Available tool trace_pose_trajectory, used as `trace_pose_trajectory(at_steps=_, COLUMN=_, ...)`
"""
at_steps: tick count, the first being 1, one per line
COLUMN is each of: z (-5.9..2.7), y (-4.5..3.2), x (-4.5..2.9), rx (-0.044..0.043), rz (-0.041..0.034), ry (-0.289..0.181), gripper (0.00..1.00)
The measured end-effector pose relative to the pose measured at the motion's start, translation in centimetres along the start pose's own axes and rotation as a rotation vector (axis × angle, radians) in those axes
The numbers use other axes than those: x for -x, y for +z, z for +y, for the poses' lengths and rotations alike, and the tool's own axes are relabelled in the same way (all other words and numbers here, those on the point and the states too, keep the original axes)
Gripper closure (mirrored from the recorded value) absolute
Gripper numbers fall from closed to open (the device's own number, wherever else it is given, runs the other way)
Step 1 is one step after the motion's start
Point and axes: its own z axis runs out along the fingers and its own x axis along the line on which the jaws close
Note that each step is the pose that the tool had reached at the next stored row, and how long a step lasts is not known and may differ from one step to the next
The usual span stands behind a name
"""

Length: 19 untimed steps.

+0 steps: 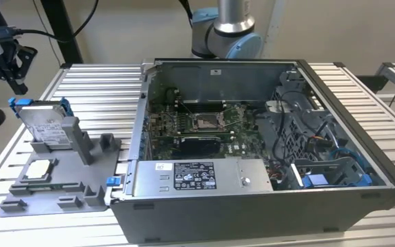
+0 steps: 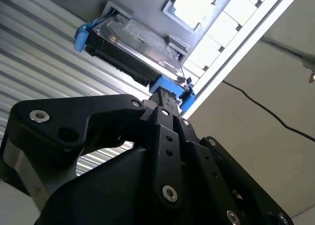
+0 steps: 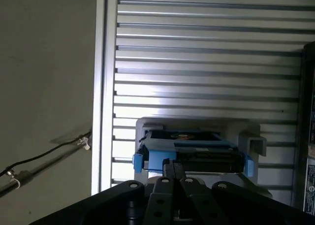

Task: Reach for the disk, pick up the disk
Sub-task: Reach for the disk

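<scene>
Black gripper point(image 3: 173, 166) hovers by the blue-framed silver-grey metal disk point(image 3: 197, 153)
Jaws pressed together, empty — disk upright in grey plastic fixture point(image 1: 53, 180).

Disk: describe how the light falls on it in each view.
Exterior view: the disk is evenly lit, without glare. First wrist view: it sits dim beside a glare band on the table slats. Second wrist view: the processor chip near it is washed out white; the hand is dark.
</scene>
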Motion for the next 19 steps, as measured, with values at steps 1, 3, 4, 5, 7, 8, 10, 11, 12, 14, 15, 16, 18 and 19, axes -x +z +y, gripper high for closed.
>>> trace_pose_trajectory(at_steps=1, z=-0.08, y=0.0, x=-0.01, rx=0.0, rz=0.0, ry=0.0, gripper=1.0)
trace_pose_trajectory(at_steps=3, z=-0.23, y=0.0, x=-0.02, rx=0.0, rz=0.0, ry=0.0, gripper=1.0)
trace_pose_trajectory(at_steps=4, z=-0.3, y=0.0, x=-0.04, rx=0.0, rz=0.0, ry=0.0, gripper=1.0)
trace_pose_trajectory(at_steps=5, z=-0.4, y=0.0, x=-0.05, rx=0.0, rz=0.0, ry=0.0, gripper=1.0)
trace_pose_trajectory(at_steps=7, z=-0.56, y=0.0, x=-0.06, rx=0.0, rz=0.0001, ry=0.0, gripper=1.0)
trace_pose_trajectory(at_steps=8, z=-0.62, y=0.0, x=-0.07, rx=0.0, rz=0.0001, ry=0.0, gripper=1.0)
trace_pose_trajectory(at_steps=10, z=-0.7, y=0.01, x=-0.1, rx=0.0, rz=0.0, ry=0.0, gripper=1.0)
trace_pose_trajectory(at_steps=11, z=-0.72, y=0.0, x=-0.12, rx=0.0, rz=0.0, ry=0.0, gripper=1.0)
trace_pose_trajectory(at_steps=12, z=-0.74, y=0.0, x=-0.14, rx=0.0, rz=0.0001, ry=0.0, gripper=1.0)
trace_pose_trajectory(at_steps=14, z=-0.75, y=0.0, x=-0.14, rx=0.0, rz=0.0, ry=0.0, gripper=1.0)
trace_pose_trajectory(at_steps=15, z=-0.76, y=0.0, x=-0.15, rx=0.0, rz=0.0, ry=0.0, gripper=1.0)
trace_pose_trajectory(at_steps=16, z=-0.76, y=0.0, x=-0.16, rx=0.0, rz=0.0, ry=0.0, gripper=1.0)
trace_pose_trajectory(at_steps=18, z=-0.75, y=0.0, x=-0.16, rx=0.0, rz=0.0, ry=0.0, gripper=1.0)
trace_pose_trajectory(at_steps=19, z=-0.75, y=0.0, x=-0.17, rx=0.0, rz=0.0, ry=0.0, gripper=1.0)
